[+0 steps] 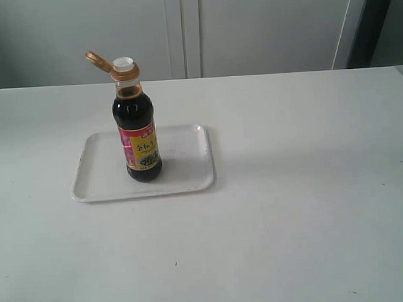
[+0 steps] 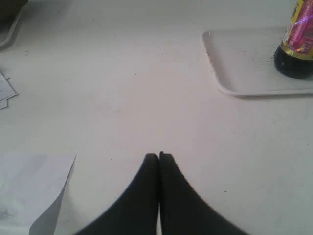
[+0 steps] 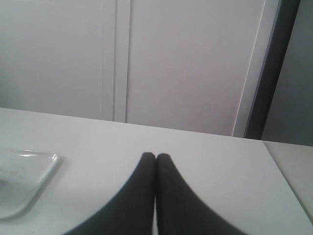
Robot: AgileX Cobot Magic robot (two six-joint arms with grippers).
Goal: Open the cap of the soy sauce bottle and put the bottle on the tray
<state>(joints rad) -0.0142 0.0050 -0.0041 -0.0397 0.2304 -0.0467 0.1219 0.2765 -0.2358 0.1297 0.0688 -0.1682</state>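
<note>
Evidently the soy sauce bottle (image 1: 138,130) stands upright on the tray (image 1: 189,181), its cap (image 1: 101,60) flipped open. Both the left gripper (image 2: 159,155) and right gripper (image 3: 156,156) are closed and empty, well apart from it; the left lies nearer.

Left black tapered two-finger gripper (image 2: 159,155) closed, fingertips pressed together, nothing between them, hovering low over surface; right black tapered two-finger gripper (image 3: 156,156) likewise closed, tips touching, empty, pointing roughly level toward far wall; neither arm visible in exterior view; both clear of everything.
</note>
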